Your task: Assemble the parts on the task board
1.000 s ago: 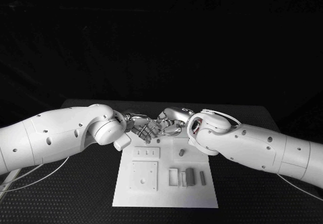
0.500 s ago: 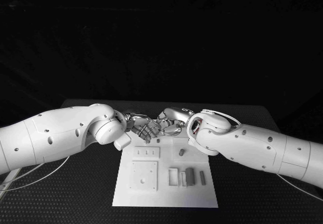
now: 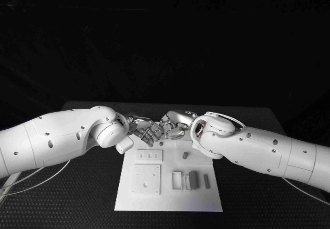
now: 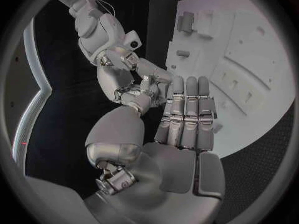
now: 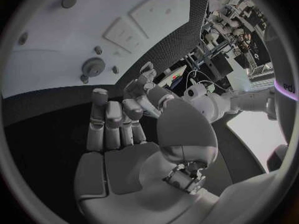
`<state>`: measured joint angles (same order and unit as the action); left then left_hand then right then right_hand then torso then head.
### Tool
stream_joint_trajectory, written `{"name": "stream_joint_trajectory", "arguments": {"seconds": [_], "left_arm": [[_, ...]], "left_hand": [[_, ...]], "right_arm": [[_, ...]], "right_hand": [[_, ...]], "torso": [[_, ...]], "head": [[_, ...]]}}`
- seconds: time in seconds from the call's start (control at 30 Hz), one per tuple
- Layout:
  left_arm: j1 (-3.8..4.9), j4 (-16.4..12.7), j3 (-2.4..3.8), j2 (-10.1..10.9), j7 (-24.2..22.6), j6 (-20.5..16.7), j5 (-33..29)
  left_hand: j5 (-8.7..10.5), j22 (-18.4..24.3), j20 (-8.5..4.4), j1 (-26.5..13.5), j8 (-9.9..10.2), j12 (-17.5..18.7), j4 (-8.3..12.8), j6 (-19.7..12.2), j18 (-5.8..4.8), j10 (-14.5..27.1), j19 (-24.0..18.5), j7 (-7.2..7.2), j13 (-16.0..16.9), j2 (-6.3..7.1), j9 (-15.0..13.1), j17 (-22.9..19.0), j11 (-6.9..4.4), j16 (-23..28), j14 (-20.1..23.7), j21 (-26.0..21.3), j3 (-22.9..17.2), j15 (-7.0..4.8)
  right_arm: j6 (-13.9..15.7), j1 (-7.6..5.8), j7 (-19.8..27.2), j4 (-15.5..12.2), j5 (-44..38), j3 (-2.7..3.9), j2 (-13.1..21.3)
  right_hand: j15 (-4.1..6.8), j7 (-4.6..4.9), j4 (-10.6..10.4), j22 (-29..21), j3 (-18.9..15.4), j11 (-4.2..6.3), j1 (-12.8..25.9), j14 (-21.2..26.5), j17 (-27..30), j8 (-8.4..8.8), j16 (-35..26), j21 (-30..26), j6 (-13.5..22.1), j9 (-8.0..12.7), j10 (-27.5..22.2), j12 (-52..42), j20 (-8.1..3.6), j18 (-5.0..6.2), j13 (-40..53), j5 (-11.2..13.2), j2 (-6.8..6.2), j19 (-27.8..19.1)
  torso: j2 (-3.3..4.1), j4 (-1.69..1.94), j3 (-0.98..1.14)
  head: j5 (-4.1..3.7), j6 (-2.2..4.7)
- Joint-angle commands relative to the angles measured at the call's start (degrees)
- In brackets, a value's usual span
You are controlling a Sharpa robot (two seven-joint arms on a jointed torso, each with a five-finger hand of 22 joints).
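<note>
Below both hands (image 3: 157, 128), task board (image 3: 165, 200).

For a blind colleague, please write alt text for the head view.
Two white arms meet above the far end of the white task board, the left hand and right hand close together, fingers interlaced or touching. Small grey parts lie on the board, on a black table.

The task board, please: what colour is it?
White; the task board shows best in the head view.

L hand (image 4: 184, 129) fingers straight, together, over task board (image 4: 249, 64) edge; R hand (image 4: 134, 79) fingertips apart from its thumb.
</note>
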<state>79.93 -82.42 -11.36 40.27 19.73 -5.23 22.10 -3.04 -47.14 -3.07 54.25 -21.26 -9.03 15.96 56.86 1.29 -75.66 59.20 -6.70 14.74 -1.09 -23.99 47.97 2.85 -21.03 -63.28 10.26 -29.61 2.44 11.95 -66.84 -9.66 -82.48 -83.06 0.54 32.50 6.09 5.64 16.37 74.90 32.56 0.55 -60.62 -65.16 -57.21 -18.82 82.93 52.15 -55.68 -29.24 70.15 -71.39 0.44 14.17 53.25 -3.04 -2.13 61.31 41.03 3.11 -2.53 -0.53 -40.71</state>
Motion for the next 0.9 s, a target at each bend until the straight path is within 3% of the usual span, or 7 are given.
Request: {"name": "stream_joint_trajectory", "arguments": {"seconds": [0.03, 0.53, 0.77, 0.9], "left_arm": [[0.14, -0.44, 0.15, -0.31, -1.2, 0.71, 0.04], [0.14, -0.27, 0.14, -0.32, -1.3, 0.05, 0.46], [0.13, -0.34, 0.14, -0.34, -1.65, -0.68, 0.81], [0.12, -0.35, 0.11, -0.37, -1.67, -1.18, 0.84]], "left_hand": [[-0.28, -0.1, -0.18, 0.66, 0.09, 0.4, 0.07, 0.45, 0.35, -0.39, 0.26, -0.11, 0.11, -0.07, 0.03, 0.14, 0.08, 0.39, -0.37, -0.04, -0.52, -0.07], [-0.47, -0.64, -0.42, 1.0, -0.05, 0.4, -0.37, 1.25, 0.25, -1.13, 0.82, 0.19, 0.74, -1.01, 0.06, 1.0, -0.19, 0.56, -1.2, 0.16, -2.05, -0.32], [-0.37, -0.99, -0.63, 0.54, -0.2, 0.31, -0.87, 1.77, 0.24, -1.65, 1.18, 0.39, 1.16, -2.14, 0.01, 1.6, -0.4, 0.56, -1.76, 0.31, -2.6, -0.55], [-0.34, -1.42, -0.93, 0.41, -0.49, 0.13, -1.28, 2.52, 0.2, -2.33, 1.69, 0.72, 1.78, -1.91, -0.28, 2.41, -0.71, 0.51, -2.43, 0.51, -3.85, -0.86]], "right_arm": [[-1.09, 0.12, 0.65, -0.41, 0.11, -0.06, -0.3], [-1.03, 0.13, 0.58, -0.52, 0.11, -0.1, -0.36], [-0.62, 0.2, 0.31, -0.11, 0.42, -0.33, -0.5], [-0.16, 0.26, 0.27, -0.1, 0.63, -0.51, -0.51]], "right_hand": [[0.48, -0.17, -0.25, 0.69, 0.11, 0.36, 0.33, 0.12, 0.07, -0.11, -0.13, 0.14, -1.79, -0.08, 0.02, 0.22, -0.15, 0.83, -0.05, 0.01, 0.17, 0.33], [0.49, -0.18, -0.23, 0.68, 0.13, 0.37, 0.42, 0.12, 0.09, -0.08, -0.15, 0.11, -1.79, -0.11, 0.0, 0.24, -0.15, 0.83, -0.05, 0.01, 0.09, 0.33], [0.33, 0.22, -0.33, 0.51, 0.26, 0.01, 1.08, 0.52, 0.38, 0.81, -0.66, -0.32, -0.54, 0.03, -0.59, 0.81, -0.07, 0.83, -0.24, 0.01, -1.28, 0.04], [0.07, 0.56, -0.47, 0.4, 0.38, -0.31, 1.34, 0.72, 0.52, 1.42, -0.91, -0.58, 0.4, 0.18, -0.81, 1.07, 0.01, 0.83, -0.37, 0.02, -1.83, -0.1]], "torso": [[-0.01, 0.03, 0.04], [0.0, 0.01, 0.03], [0.02, 0.0, 0.02], [0.02, 0.02, 0.03]], "head": [[-0.05, -0.03], [-0.02, -0.14], [-0.01, -0.18], [0.05, -0.22]]}}
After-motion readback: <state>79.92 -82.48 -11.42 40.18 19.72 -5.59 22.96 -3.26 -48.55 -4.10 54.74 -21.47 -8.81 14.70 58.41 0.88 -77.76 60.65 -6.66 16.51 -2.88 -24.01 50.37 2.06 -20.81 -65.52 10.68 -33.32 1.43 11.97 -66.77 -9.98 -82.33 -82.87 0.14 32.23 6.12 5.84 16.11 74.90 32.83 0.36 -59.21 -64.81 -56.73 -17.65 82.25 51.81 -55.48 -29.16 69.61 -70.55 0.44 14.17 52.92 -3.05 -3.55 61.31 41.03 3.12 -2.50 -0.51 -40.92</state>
